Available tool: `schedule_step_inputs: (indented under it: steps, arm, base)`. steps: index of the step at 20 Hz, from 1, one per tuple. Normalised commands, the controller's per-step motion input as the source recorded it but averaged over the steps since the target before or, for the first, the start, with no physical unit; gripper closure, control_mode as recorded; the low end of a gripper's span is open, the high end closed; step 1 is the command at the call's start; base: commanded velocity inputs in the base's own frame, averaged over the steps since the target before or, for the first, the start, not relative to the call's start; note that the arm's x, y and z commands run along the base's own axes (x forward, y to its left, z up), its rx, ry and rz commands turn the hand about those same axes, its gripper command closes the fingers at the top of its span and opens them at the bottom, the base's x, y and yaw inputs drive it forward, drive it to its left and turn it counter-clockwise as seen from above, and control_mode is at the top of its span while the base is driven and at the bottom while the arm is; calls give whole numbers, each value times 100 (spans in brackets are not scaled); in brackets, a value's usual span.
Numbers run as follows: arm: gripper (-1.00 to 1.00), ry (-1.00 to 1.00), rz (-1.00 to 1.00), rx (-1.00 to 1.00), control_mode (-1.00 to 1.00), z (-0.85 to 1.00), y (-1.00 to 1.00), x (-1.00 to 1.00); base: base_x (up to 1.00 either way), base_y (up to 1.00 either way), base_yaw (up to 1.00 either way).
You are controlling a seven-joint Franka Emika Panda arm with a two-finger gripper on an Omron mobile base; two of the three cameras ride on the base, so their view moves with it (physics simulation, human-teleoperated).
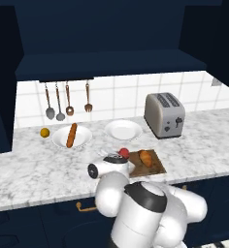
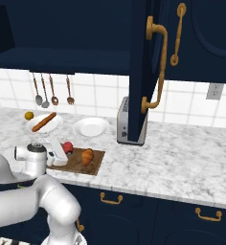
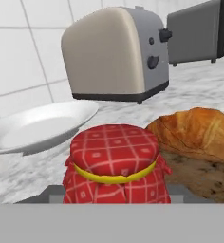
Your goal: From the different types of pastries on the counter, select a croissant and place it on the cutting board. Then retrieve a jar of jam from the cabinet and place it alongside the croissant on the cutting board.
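On the cutting board, tool grips jar of jam.

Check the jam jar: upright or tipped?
Upright: in the hand view the jar shows its checked red lid on top, beside the croissant.

Cutting board end crowding up, open marble lying to the right

The jar of jam and croissant are sitting close together on the cutting board, leaving a narrow gap. The empty plate and toaster are blocking behind, and the open cabinet door is hanging overhead. The counter is lying bare to the right.
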Motion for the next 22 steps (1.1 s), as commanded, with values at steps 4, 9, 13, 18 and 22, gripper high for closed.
schedule_step_inputs:
  steps: [4, 9, 13, 18, 22]
  arm:
    - [100, 0, -4, 0, -100, -26, 0, 26]
    - [100, 2, -5, -1, -100, -33, -2, 2]
    - [-100, 5, -4, 0, -100, -31, -14, -12]
    - [-100, 0, -4, 0, -100, -3, -4, -21]
    - [-100, -2, -4, 3, -100, 27, -4, -32]
  base:
    - [0, 0, 0]
    - [0, 0, 0]
    - [0, 0, 0]
    - [0, 0, 0]
    - [0, 0, 0]
